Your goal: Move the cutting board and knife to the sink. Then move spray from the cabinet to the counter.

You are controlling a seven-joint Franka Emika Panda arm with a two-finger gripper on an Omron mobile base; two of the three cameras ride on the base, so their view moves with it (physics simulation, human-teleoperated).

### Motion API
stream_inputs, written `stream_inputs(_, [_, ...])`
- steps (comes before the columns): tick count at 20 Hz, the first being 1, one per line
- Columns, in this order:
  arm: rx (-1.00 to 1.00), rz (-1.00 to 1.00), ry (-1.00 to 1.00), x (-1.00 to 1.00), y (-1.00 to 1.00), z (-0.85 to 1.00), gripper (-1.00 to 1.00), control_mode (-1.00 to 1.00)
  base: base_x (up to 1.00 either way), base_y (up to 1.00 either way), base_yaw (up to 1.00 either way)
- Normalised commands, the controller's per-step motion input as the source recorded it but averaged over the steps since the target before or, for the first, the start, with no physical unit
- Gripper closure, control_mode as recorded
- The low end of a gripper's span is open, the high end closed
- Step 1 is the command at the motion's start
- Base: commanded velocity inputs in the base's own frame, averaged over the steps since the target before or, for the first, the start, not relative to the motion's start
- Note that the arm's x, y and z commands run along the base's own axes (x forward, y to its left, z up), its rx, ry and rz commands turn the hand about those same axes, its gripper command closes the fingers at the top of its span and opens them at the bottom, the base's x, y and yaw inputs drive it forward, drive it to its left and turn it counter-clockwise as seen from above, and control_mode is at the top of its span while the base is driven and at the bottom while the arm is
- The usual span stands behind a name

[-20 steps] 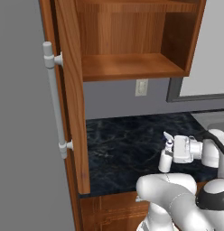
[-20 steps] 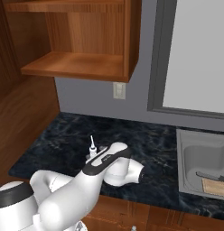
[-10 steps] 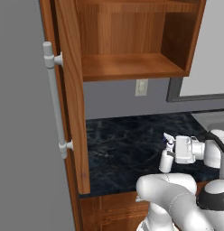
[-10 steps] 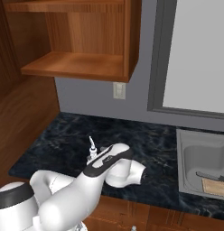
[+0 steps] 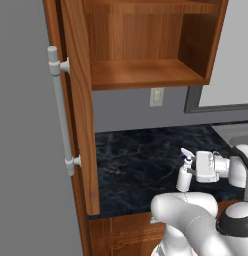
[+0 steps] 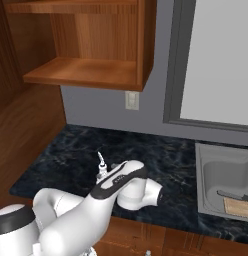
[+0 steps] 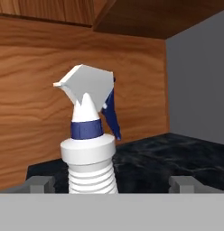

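The white spray (image 5: 184,176) stands upright on the black counter (image 5: 136,165), below and to the right of the open cabinet (image 5: 141,75). My gripper (image 5: 190,175) is level with it, open, one finger on each side of the bottle. In the hand view the spray (image 7: 89,149) sits left of centre between the wide-apart fingertips (image 7: 39,182) of the gripper (image 7: 112,182), touching neither. Its nozzle (image 6: 101,161) pokes up behind my arm. The cutting board (image 6: 238,206) and knife (image 6: 235,196) lie in the sink (image 6: 216,172) at the right.
The cabinet door (image 5: 78,100) hangs open on the left with its long silver handle (image 5: 60,110). The cabinet shelf (image 6: 81,70) is bare. A wall socket (image 6: 131,100) and a window frame (image 6: 173,65) stand behind the counter.
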Motion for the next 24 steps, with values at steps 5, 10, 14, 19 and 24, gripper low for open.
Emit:
stream_inputs(5, [-0.01, 0.0, 0.0, -0.11, -0.04, 0.01, -1.0, -1.0, 0.0, 0.0, 0.0])
stream_inputs(10, [-0.02, -0.01, 0.0, -0.12, -0.1, 0.08, -1.0, -1.0, 0.0, 0.0, 0.0])
stream_inputs(14, [-0.03, -0.05, 0.0, -0.12, -0.08, 0.18, -1.0, -1.0, 0.0, 0.0, 0.0])
stream_inputs(19, [-0.04, -0.11, 0.06, -0.17, -0.09, 0.24, -1.0, -1.0, 0.0, 0.0, 0.0])
stream_inputs(24, [-0.1, -0.14, 0.17, -0.2, -0.07, 0.25, -1.0, -1.0, 0.0, 0.0, 0.0])
